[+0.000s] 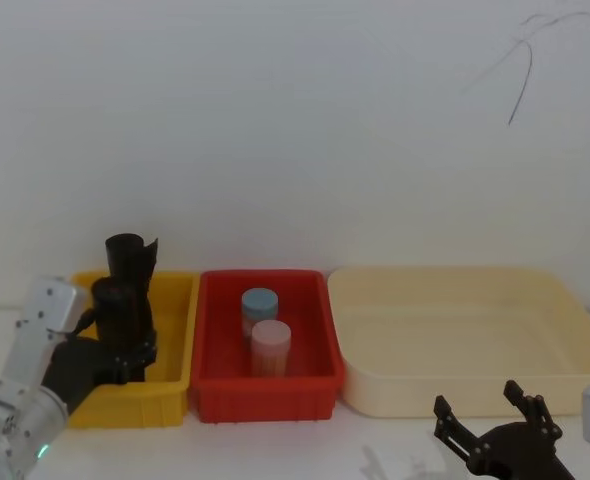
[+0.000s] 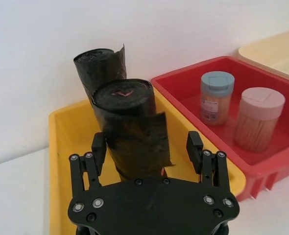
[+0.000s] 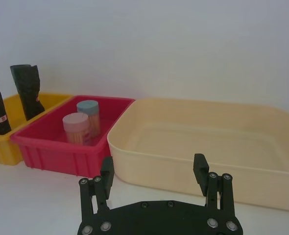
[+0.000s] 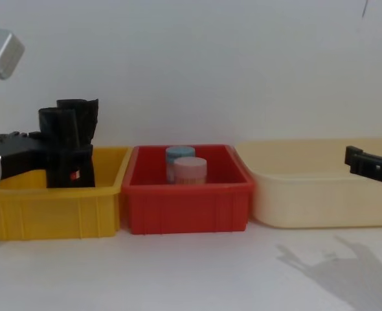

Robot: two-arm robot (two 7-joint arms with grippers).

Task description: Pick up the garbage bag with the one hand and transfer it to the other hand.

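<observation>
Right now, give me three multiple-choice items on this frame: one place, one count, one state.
1. The garbage bag stands in:
A. the red bin
B. the yellow bin
C. the cream tub

2. Jars in the red bin:
A. one
B. two
C. three

3. The left gripper is:
A. shut on a jar
B. shut, holding nothing
C. open, with fingers either side of the garbage bag

Answers:
1. B: the roll stands upright in the yellow bin, beside a ruffled black bundle.
2. B: there is a blue-lidded jar and a pink-lidded jar.
3. C: yellow shows between each finger and the roll. The right gripper hovers open in front of the cream tub.
</observation>
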